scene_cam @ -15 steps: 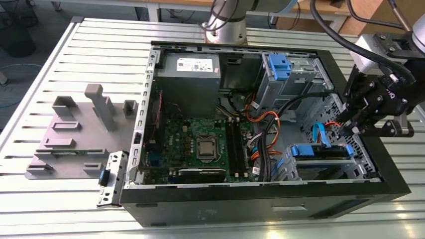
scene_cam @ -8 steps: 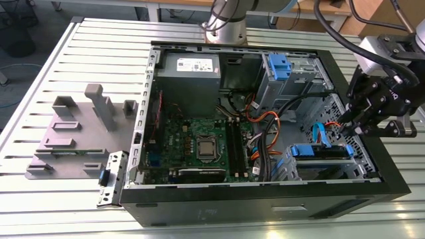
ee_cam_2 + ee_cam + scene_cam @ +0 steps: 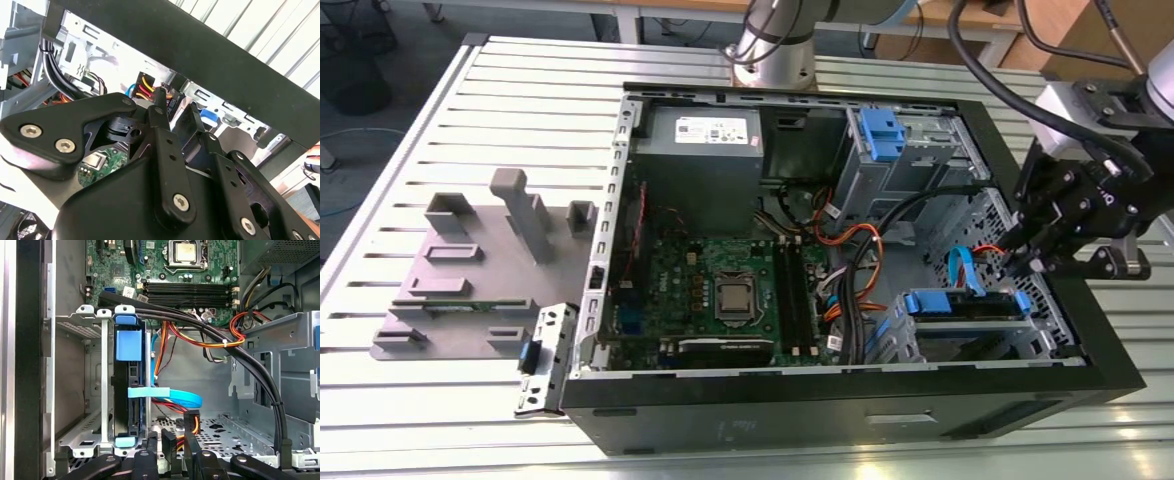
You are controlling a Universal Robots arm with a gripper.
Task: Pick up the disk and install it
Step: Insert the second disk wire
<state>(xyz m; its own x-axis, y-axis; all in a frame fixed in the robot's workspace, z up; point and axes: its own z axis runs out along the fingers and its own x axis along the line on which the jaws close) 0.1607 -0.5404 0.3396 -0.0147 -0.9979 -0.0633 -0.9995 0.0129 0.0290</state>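
Tool (image 3: 172, 442), whose opening I cannot tell, hovers beside the disk (image 3: 131, 390) standing edgewise in its bay.

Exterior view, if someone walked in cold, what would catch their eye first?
Probably the open computer case lying on the slatted table, its green circuit board bare in the middle. Next, the black claw hanging over the case's corner at the exterior view's right, just above the disk sitting in its metal bay, blue carrier showing.
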